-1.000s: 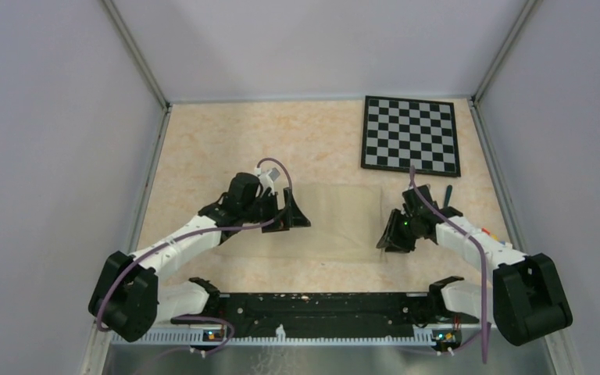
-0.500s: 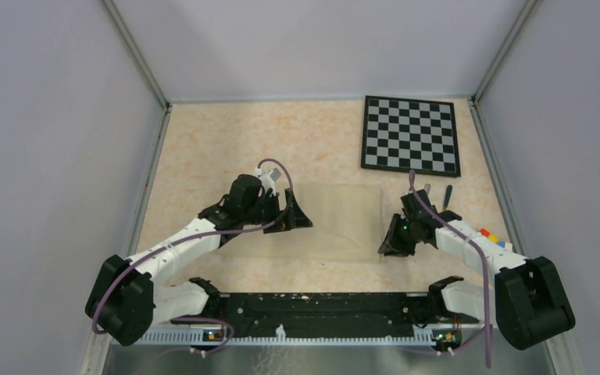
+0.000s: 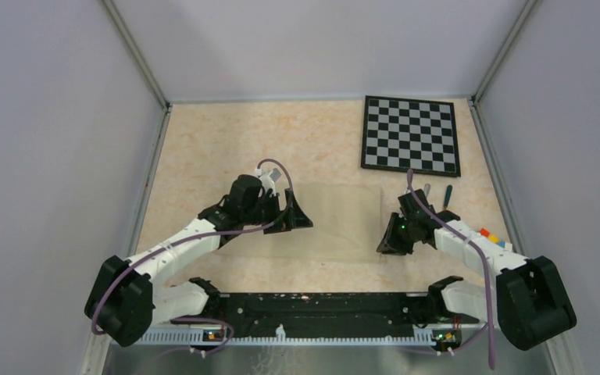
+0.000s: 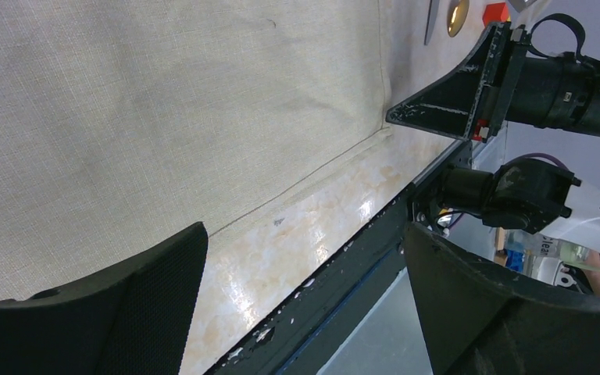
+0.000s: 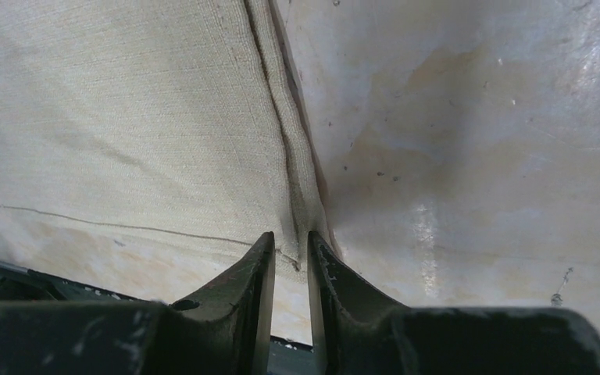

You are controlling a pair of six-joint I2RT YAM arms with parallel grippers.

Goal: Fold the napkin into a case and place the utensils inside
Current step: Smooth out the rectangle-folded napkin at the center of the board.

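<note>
The beige napkin (image 3: 340,223) lies flat in the middle of the table. My right gripper (image 3: 385,244) is at its near right corner. In the right wrist view the jaws (image 5: 291,246) are nearly together and pinch the corner hem of the napkin (image 5: 125,117), which bunches into a ridge. My left gripper (image 3: 301,212) stands wide open over the middle of the cloth; nothing is between its fingers (image 4: 305,297). The utensils lie right of the cloth: a silver knife (image 3: 428,190) and a dark-handled spoon (image 3: 448,191), whose gold bowl (image 4: 458,16) shows in the left wrist view.
A black-and-white checkered board (image 3: 411,134) sits at the back right. Small coloured blocks (image 3: 488,236) lie beside the right arm. A black rail (image 3: 320,305) runs along the near table edge. Grey walls close in the table on three sides.
The right gripper's jaws have narrowed onto the napkin's near right corner, and that arm has shifted slightly. The left arm has barely moved and stays open.
</note>
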